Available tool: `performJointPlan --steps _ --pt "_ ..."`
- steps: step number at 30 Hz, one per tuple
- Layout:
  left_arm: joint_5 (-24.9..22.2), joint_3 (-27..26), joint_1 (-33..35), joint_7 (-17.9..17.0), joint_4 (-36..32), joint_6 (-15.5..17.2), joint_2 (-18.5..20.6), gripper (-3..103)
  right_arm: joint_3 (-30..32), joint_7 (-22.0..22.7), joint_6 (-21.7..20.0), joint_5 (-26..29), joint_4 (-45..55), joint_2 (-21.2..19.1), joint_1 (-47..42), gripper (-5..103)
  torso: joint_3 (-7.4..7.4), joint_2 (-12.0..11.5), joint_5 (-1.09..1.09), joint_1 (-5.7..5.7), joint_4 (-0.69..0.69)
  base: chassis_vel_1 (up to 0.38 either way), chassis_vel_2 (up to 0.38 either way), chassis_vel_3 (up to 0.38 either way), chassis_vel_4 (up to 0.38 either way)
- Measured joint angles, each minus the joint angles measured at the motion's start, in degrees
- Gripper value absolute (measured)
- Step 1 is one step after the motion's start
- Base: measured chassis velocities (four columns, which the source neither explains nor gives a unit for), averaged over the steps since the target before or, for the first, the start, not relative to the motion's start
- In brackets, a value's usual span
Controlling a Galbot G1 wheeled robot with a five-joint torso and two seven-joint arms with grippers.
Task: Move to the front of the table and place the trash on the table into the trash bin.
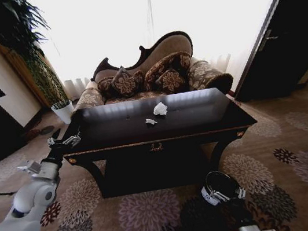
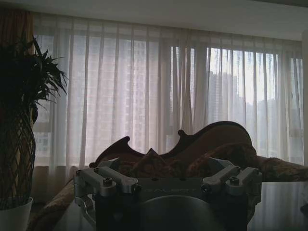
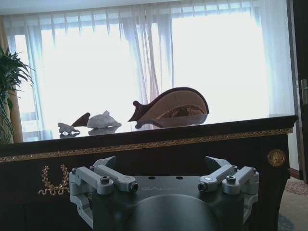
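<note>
- Right gripper (image 3: 163,166), right wrist view: embossed lettering on the dark body face between the two finger mounts, just behind the fingers (image 3: 109,173). Reads "GALBOT"; low contrast, middle letters clearest.
- Left gripper (image 2: 166,173), left wrist view: same embossed lettering in the same place, between the finger mounts. Only "ALBOT" is legible; first letter lost in shadow.
- Trash bin (image 1: 219,189), head view: white label band on the side wall. Print too small to read.
- Table (image 3: 144,144), right wrist view: gold wreath emblem and gold round medallion on the front apron, ahead of the fingers. Ornament only, no lettering discernible.
</note>
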Motion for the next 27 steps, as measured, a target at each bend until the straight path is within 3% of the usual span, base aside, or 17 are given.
performJointPlan --steps 9,12,18,20,23,27 --pt "0.0 0.0 0.0 0.0 0.0 0.0 0.0 100 2.69 3.01 -8.88 4.72 7.23 -3.93 7.3 100 0.0 0.0 0.01 0.01 0.0 0.0 0.0 0.0 0.0" --pt "0.0 0.0 0.0 0.0 0.0 0.0 0.0 100 3.1 5.55 -13.31 7.9 8.81 -6.98 12.43 100 0.0 0.0 0.01 0.01 0.01 0.0 0.0 0.0 0.0" --pt "0.0 0.0 0.0 0.0 0.0 0.0 0.0 100 2.42 7.43 -17.23 11.29 8.03 -11.27 16.91 100 0.01 0.0 0.02 0.01 0.0 0.0 0.0 0.0 0.0" --pt "0.0 0.0 0.0 0.0 0.0 0.0 0.0 100 1.9 7.72 -17.89 12.09 7.29 -13.96 18.14 100 0.0 0.0 0.02 0.01 -0.01 0.0 0.0 0.0 0.0" --pt "0.0 0.0 0.0 0.0 0.0 0.01 0.0 100 1.0 8.08 -20.19 14.58 5.05 -22.13 21.66 100 0.01 0.0 0.01 0.01 0.01 0.0 0.0 0.0 0.0" --pt "0.0 0.0 0.0 0.0 0.0 0.01 0.0 100 -0.44 8.3 -21.63 16.28 2.66 -26.54 25.42 100 0.01 0.0 0.03 0.01 -0.01 0.0 0.0 0.0 0.0"
